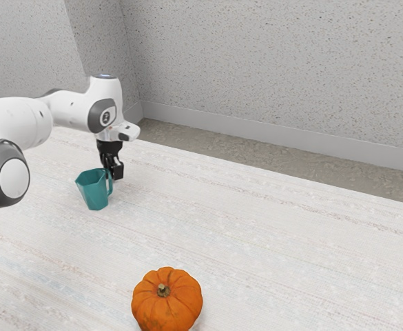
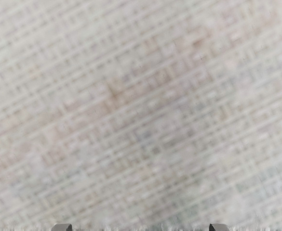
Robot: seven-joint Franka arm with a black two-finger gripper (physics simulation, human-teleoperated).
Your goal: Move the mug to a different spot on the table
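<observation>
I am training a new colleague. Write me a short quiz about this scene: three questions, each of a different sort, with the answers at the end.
1. True or false: the pumpkin stands between the mug and the back wall.
2. Which colour is the mug? A) red B) teal C) white
3. Fill the gap: in the exterior view, the gripper is at the side of the mug that faces the view's ____.

Key:
1. False. The pumpkin stands nearer the camera than the mug, on the side away from the wall.
2. B.
3. right.
</observation>
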